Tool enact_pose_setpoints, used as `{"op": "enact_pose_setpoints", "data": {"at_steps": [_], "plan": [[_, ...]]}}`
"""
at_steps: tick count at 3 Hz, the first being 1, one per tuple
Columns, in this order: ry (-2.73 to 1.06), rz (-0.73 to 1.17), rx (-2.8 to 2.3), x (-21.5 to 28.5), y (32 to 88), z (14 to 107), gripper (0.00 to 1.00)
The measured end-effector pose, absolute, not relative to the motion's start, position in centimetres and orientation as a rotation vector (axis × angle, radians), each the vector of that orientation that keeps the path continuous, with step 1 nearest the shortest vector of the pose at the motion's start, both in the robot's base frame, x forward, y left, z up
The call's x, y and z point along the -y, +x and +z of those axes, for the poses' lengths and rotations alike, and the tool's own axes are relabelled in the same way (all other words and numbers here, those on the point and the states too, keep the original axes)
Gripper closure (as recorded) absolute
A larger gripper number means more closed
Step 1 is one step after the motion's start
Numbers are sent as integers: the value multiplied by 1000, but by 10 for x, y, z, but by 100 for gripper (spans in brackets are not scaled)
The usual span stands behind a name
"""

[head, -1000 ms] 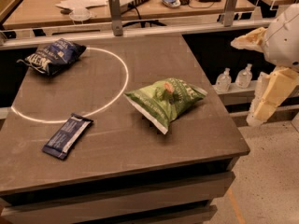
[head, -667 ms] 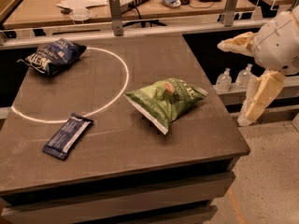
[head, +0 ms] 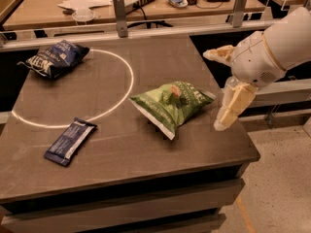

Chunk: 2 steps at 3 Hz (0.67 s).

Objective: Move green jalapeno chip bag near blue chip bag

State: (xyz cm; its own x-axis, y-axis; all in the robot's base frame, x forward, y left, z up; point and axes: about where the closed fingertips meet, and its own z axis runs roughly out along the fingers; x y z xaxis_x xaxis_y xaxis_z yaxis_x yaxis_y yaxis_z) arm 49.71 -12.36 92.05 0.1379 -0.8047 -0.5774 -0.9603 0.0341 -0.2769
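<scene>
You see your gripper at the frame's right, fingers spread wide, just beside the green jalapeno chip bag at centre. The blue chip bag lies upper left.

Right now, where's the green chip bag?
The green jalapeno chip bag lies right of the white circle on the table, with the open end effector at its right.

A single camera looks down at a steep slant from above the near side of the bench, facing across its top toward the cluttered desk behind. It sits close: the bench fills most of the view, its near left corner cut off. The hand reaches in from the right, fingers spread, at the bench's right edge, just beside the green jalapeno chip bag.
</scene>
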Motion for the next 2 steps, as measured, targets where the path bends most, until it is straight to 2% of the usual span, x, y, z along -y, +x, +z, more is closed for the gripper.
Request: {"op": "enact_pose_setpoints", "data": {"at_steps": [2], "plan": [[-1802,369,-1697,96,512,896,0]]}}
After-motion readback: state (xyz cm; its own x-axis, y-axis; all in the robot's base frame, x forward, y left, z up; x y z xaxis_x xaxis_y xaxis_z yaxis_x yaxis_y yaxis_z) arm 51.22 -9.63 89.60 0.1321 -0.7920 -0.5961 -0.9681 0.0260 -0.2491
